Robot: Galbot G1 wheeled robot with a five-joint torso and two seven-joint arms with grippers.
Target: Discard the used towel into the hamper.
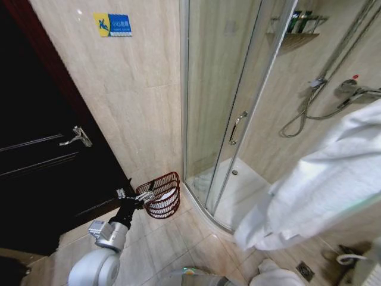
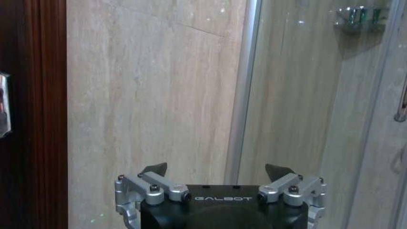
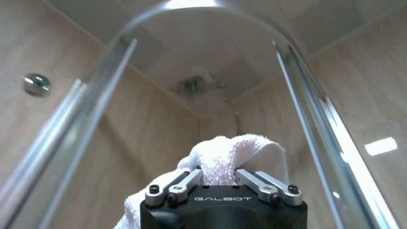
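- Clamped on a fold of white towel [image 3: 224, 160], the right gripper [image 3: 219, 183] has its two silver fingers pressed against the cloth at the lower centre of the right wrist view, with the terry loop bulging up above them.
- Seen from the head camera, that towel [image 1: 324, 185] hangs as a broad white mass across the right side of the frame, in front of the shower wall.
- Spread wide and holding nothing, the left gripper [image 2: 219, 174] shows its two dark fingertips [image 2: 154, 169] well apart at the bottom of the left wrist view, facing a beige tiled wall.
- In the head view the left gripper [image 1: 143, 199] sits at the lower centre-left of the frame, right at the rim of the hamper [image 1: 162, 193]; whether it touches the wire cannot be told.
- Dark red-brown and open-weave, the hamper stands on the tiled floor at the foot of the wall, between the dark door [image 1: 41, 173] on the left and the curved glass shower enclosure [image 1: 229, 113] on the right; something pale lies inside it.
- Well apart from the hamper, the towel hangs on the opposite side of the frame.
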